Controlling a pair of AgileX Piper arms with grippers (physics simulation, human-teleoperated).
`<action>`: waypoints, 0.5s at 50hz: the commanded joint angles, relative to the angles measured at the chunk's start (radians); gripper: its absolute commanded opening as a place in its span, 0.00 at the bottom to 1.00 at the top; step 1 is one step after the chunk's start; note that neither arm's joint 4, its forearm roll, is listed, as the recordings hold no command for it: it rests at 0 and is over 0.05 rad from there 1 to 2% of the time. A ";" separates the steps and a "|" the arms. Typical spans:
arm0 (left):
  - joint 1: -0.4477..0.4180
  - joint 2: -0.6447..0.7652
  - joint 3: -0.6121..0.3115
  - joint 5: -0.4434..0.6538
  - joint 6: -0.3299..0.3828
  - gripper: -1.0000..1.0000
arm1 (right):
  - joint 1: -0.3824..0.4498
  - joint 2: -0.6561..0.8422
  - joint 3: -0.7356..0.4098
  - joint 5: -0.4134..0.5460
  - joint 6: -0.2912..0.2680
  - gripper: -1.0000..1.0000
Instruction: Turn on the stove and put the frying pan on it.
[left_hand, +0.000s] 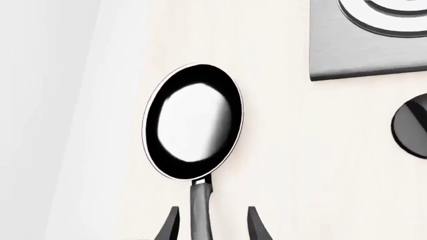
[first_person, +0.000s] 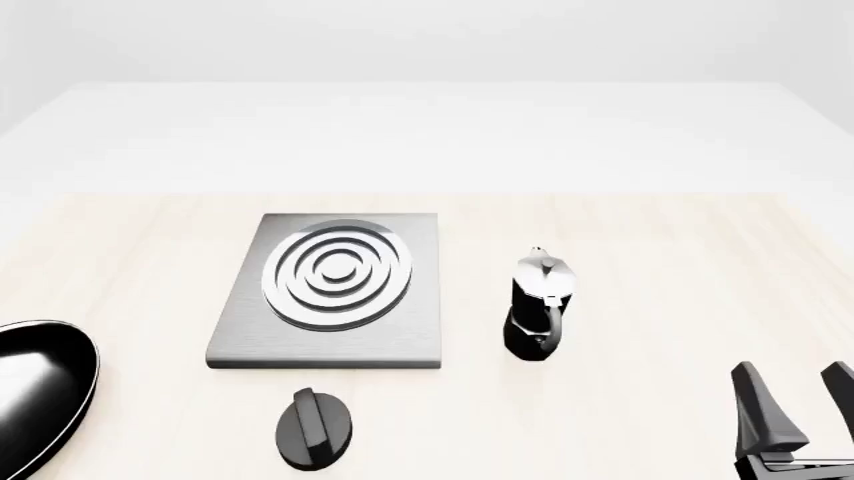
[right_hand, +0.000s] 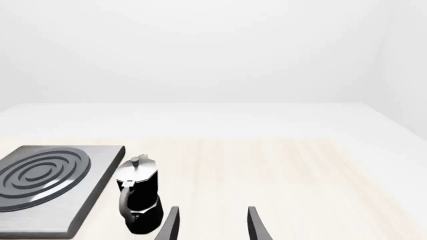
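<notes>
Round shallow glossy black frying pan (left_hand: 193, 122) lies flat on the pale wooden desk (first_person: 641, 240) at its left edge, well apart from the flat square grey metal stove (first_person: 334, 345). It looks rigid, slick and front-heavy, so take the long dark grey handle (left_hand: 201, 210) close to the bowl. Your left claw (left_hand: 212, 225) is spread, straddling that handle. Right claw (first_person: 795, 405) also spread, holding nothing, near the black-and-silver moka pot (first_person: 538, 303).
</notes>
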 joint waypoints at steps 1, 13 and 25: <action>0.028 0.012 0.039 -0.040 -0.004 1.00 | 0.000 0.000 0.000 0.000 0.000 1.00; 0.046 0.016 0.085 -0.071 -0.006 1.00 | 0.000 0.000 0.000 0.000 0.000 1.00; 0.075 0.031 0.120 -0.108 -0.004 1.00 | 0.000 0.000 0.000 0.000 0.000 1.00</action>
